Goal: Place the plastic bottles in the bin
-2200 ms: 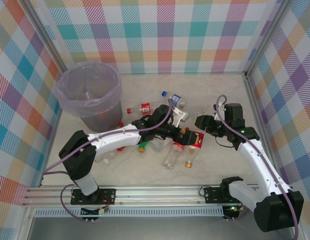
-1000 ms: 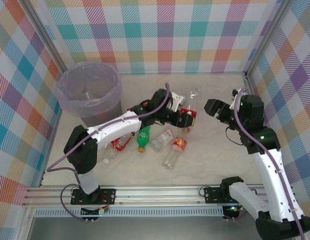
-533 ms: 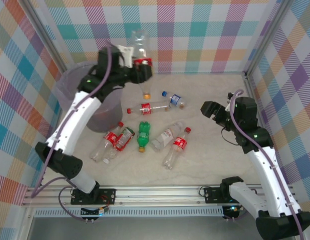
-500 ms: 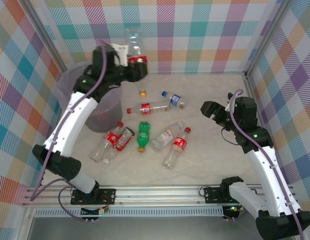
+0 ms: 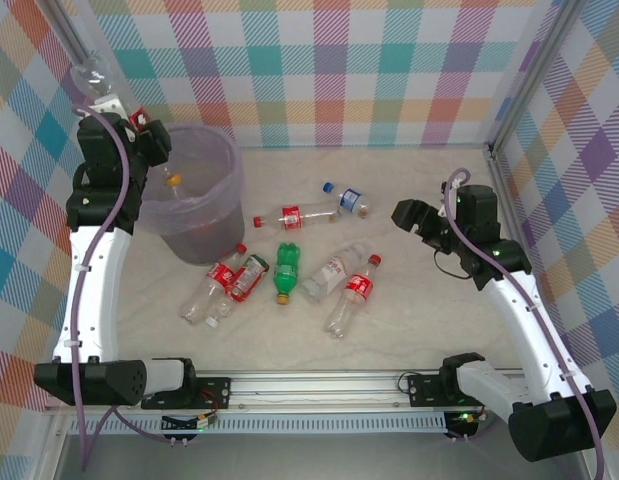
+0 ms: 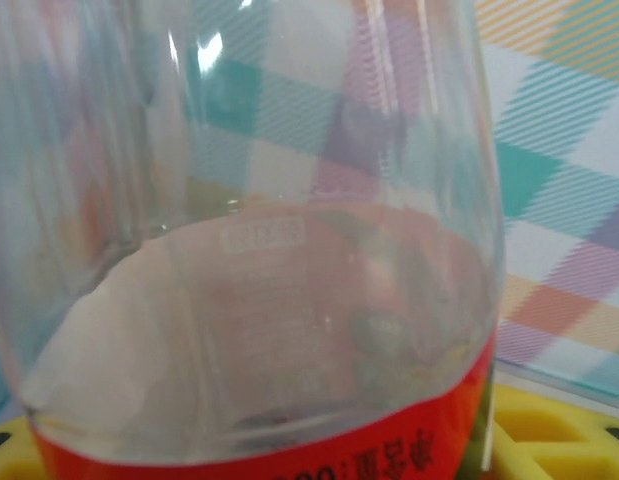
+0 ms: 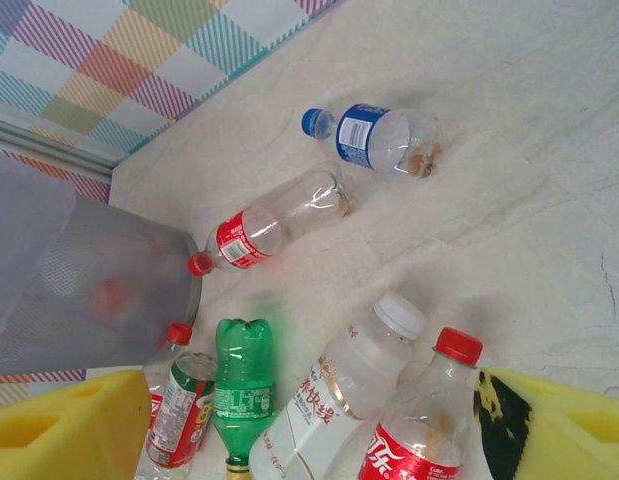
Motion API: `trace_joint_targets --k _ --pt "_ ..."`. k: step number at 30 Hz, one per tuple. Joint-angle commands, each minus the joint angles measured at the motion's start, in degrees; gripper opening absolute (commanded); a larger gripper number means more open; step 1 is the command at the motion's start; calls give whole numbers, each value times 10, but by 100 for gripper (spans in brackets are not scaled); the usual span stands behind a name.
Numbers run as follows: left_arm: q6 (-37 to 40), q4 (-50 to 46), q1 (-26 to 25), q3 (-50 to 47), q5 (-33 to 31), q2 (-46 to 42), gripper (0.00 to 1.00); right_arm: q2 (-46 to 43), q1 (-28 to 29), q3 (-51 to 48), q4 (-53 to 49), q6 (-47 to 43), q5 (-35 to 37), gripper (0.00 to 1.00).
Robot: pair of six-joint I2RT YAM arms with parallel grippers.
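Far left, raised above the table: left gripper [image 5: 140,128] is clamped on one red-labelled held bottle [image 5: 92,75]. The bottle's long axis slants from the clear base, up and left outside the bin [image 5: 199,235], down to the orange cap [image 5: 172,180]. The cap hangs over the bin's mouth, close to the left rim.

Judgement: the drop turns on bringing the body further right over the opening, or on releasing neck-first.

Left wrist view: the bottle wall blocks nearly everything, and yellow pads [image 6: 564,425] just show at the bottom corners. Bin contents are unreadable through the bag.

Centre: several loose bottles [image 5: 285,268] lie flat on the table, beside the bin.

Right: right gripper [image 5: 401,214] is spread wide and empty. The blue-capped bottle [image 5: 351,201] lies nearest, to its left, cap pointing away.
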Motion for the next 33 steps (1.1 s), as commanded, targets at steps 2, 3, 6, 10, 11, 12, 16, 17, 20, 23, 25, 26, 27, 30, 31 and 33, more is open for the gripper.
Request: trace_joint_targets --k 2,3,6,10,11,12,16,17,20,23,25,26,27,30,31,33 --pt "34 82 6 -45 -41 14 18 7 2 15 24 -13 -17 84" --pt "35 87 6 -52 -38 19 18 7 2 15 23 -13 -17 84" --pt "41 96 7 -75 -29 36 19 3 3 14 21 -14 -13 84" --pt "43 75 5 -100 -11 43 18 1 3 12 15 -22 0 84" --pt "43 76 5 -114 -9 38 18 2 2 12 14 -24 5 84" --pt "43 78 5 -127 -5 33 18 5 2 12 13 -25 8 84" --pt "33 82 6 -172 14 18 21 22 3 15 19 -25 -4 84" --pt "28 79 6 -180 17 16 23 25 2 14 23 -23 -10 84" --pt "22 64 5 -194 39 10 35 29 2 12 28 -20 -17 84" --pt "25 44 6 -195 60 8 61 26 3 10 26 -23 -7 84" --pt "36 26 6 -188 73 12 74 28 2 11 24 -23 -6 84" --pt "40 22 6 -188 77 11 79 29 3 10 26 -22 -7 84" --pt "41 23 6 -189 79 10 83 31 3 10 29 -20 -9 84" --pt "40 30 5 -196 92 3 94 37 3 9 37 -15 -20 84" --pt "40 31 6 -195 98 3 96 38 3 8 39 -13 -23 84" --pt "40 27 6 -190 104 5 99 37 2 8 40 -12 -24 84"
